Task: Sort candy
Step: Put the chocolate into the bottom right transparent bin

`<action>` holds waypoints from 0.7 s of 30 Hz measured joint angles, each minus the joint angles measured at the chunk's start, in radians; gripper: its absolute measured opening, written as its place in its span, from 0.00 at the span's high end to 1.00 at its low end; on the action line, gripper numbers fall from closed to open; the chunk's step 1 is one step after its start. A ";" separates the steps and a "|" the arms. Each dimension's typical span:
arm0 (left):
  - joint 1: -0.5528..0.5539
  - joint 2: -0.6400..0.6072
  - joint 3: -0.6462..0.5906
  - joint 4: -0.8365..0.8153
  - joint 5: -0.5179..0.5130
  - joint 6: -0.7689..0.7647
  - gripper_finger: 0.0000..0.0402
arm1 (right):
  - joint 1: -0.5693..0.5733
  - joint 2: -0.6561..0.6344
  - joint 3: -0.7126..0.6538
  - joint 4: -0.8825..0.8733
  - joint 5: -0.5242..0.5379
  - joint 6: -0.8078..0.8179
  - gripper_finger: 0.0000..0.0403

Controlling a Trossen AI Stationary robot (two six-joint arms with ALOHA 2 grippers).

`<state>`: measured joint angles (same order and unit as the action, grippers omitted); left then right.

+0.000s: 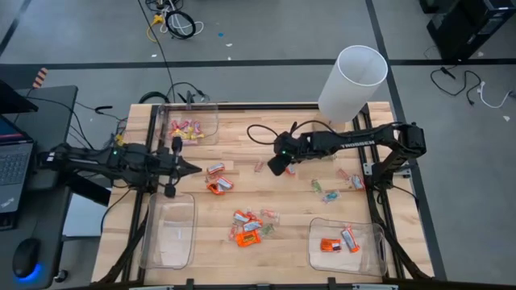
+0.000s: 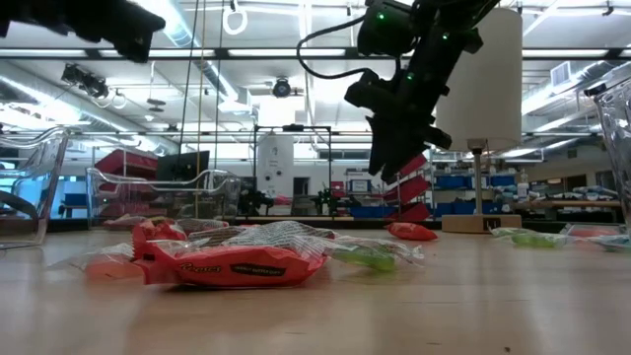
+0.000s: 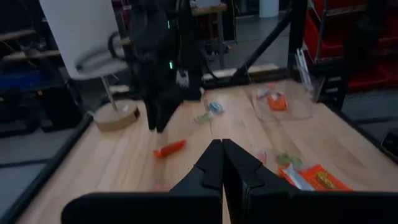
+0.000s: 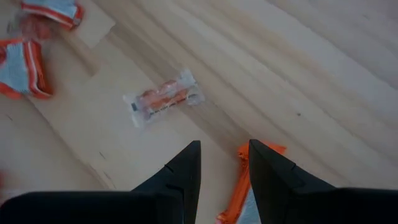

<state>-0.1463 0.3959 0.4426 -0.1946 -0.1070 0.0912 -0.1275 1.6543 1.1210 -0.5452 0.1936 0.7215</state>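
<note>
along the lower edge of the high view, a clear bin (image 1: 348,259) at lower right is holding two orange candies (image 1: 330,245), while an empty clear bin (image 1: 169,232) is sitting at lower left. just above them, a loose pile of orange wrapped candies (image 1: 247,228) is lying at lower centre of the wooden tabletop (image 1: 282,193), and two more orange sweets (image 1: 216,179) are lying left of centre. a few green and pale candies (image 1: 326,190) are scattered right of centre. the left pincer (image 1: 190,168) is hovering at left of centre with its fingers pressed together, pointing toward those two orange sweets. the right pincer (image 1: 276,164) is hanging at the middle of the frame, fingers spread a little and gripping nothing, poised just over an orange candy (image 4: 241,180), with a pale red-striped candy (image 4: 163,98) lying near it. at upper left, a third clear bin (image 1: 190,119) is holding pink and yellow candies (image 1: 185,129). a white cylinder (image 1: 352,83) is standing at upper right.
</note>
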 joint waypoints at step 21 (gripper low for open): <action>0.000 -0.105 -0.089 0.003 -0.005 -0.065 1.00 | 0.056 0.000 0.000 -0.038 0.059 0.087 0.71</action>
<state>-0.1463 0.2913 0.3538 -0.1920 -0.1119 0.0262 -0.0711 1.6543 1.1210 -0.5835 0.2527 0.8088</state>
